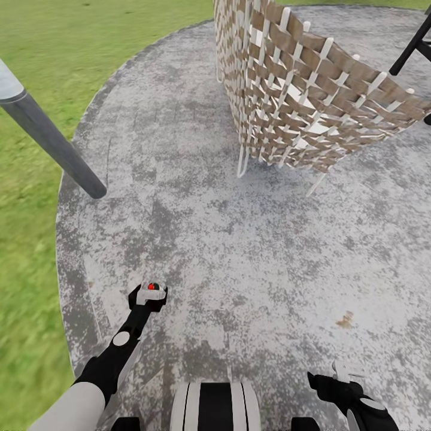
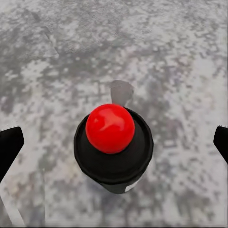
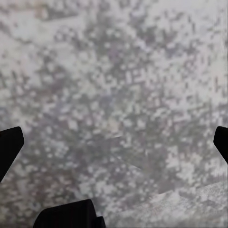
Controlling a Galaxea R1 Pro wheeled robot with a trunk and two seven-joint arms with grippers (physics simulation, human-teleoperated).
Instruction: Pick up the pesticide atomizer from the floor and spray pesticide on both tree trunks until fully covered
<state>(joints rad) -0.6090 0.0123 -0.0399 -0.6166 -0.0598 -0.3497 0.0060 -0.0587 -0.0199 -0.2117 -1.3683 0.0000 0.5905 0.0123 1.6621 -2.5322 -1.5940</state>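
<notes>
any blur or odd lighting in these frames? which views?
Head view: grass smeared at the left edge, woven chair sharp, lighting flat. Left wrist view: atomizer's red cap crisp with soft sheen, faint shadow on the paving. Right wrist view: paving texture coarse, blocky, no clear shadows.

Even, bright daylight covers everything, flat and diffuse, with no clear direction to it. The mottled grey paving (image 1: 239, 239) carries almost no cast shadow; the woven chair (image 1: 299, 84) leaves no dark patch beneath it. The lawn (image 1: 36, 251) smears into streaky green blur toward the head view's left edge, and straight lines there bow outward, as through a wide lens. The grey pole (image 1: 54, 143) shows a soft pale sheen along its upper side. In the left wrist view the atomizer's red cap (image 2: 110, 127) has a faint highlight and a soft grey shadow beyond it. Both wrist views render the paving blocky and pixelated.
</notes>
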